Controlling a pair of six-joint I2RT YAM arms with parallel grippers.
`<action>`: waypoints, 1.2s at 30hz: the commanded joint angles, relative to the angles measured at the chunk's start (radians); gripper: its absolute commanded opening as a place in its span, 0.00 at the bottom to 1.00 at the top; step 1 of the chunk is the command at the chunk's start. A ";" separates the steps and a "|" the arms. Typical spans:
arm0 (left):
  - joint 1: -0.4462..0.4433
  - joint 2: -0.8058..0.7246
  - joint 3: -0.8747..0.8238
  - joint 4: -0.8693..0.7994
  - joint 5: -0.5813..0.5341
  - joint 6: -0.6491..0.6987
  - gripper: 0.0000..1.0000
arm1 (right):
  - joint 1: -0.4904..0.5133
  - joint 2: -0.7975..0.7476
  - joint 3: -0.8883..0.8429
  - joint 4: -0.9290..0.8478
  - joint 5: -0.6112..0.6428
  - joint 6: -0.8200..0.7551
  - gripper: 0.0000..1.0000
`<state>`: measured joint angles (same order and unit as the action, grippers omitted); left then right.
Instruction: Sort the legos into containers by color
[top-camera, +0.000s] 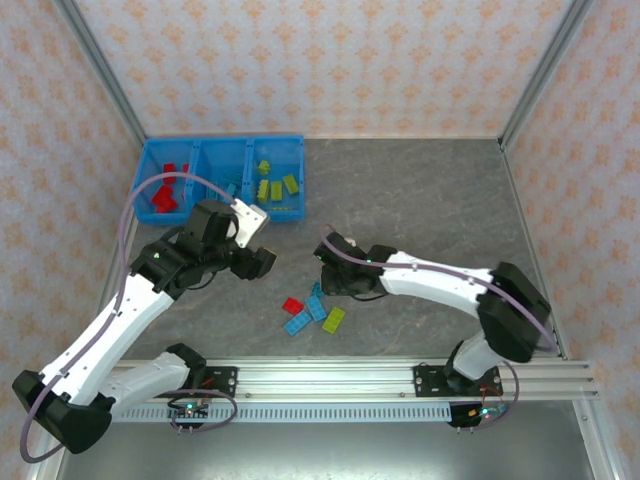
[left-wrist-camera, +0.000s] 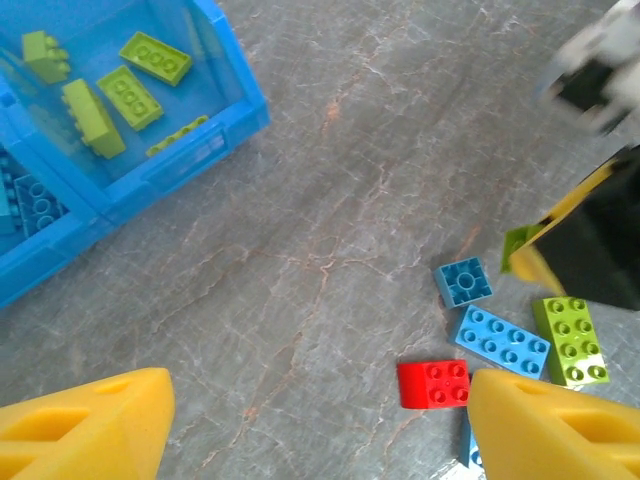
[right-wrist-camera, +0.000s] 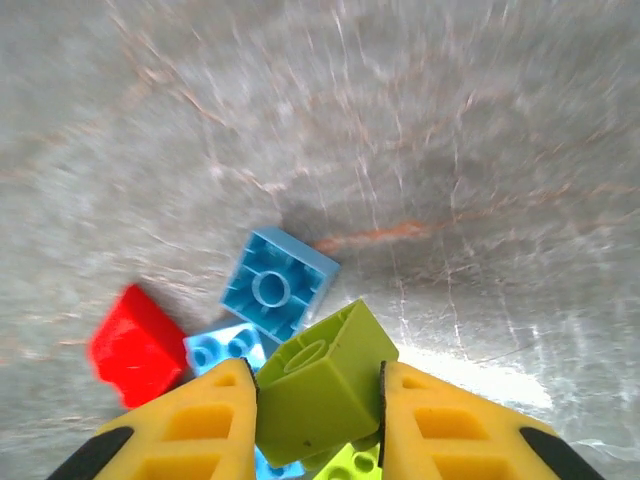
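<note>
The blue containers (top-camera: 222, 141) stand at the far left and hold red legos (top-camera: 165, 196) in the left bin and lime ones (top-camera: 275, 185) in the right bin. A small pile lies mid-table: a red brick (left-wrist-camera: 432, 384), two long blue bricks (left-wrist-camera: 502, 343), an upturned blue square (left-wrist-camera: 464, 281) and a lime brick (left-wrist-camera: 571, 340). My right gripper (right-wrist-camera: 318, 400) is shut on a lime green brick (right-wrist-camera: 320, 385), held just above that pile. My left gripper (left-wrist-camera: 315, 400) hangs open over bare table left of the pile, well above the table top.
The bin wall (left-wrist-camera: 180, 165) sits up-left of the left gripper. The right arm's black wrist (left-wrist-camera: 595, 250) is close on the right of the pile. Patterned walls enclose the grey table, and an aluminium rail (top-camera: 330, 378) runs along the near edge.
</note>
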<state>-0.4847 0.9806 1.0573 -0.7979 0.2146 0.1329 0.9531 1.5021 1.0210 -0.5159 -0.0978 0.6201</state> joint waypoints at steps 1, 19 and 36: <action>-0.004 -0.029 -0.012 -0.012 -0.093 0.004 0.80 | 0.002 -0.100 0.057 0.036 0.161 -0.061 0.28; -0.002 -0.091 -0.046 0.014 -0.168 -0.026 0.86 | -0.146 -0.163 0.120 -0.105 0.550 0.029 0.75; -0.003 -0.038 -0.048 0.016 -0.120 -0.035 0.91 | -0.742 -0.356 -0.080 -0.708 0.501 0.527 0.99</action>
<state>-0.4847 0.9386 1.0111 -0.7963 0.0742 0.1112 0.2943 1.1450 0.9710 -1.1053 0.4217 1.0515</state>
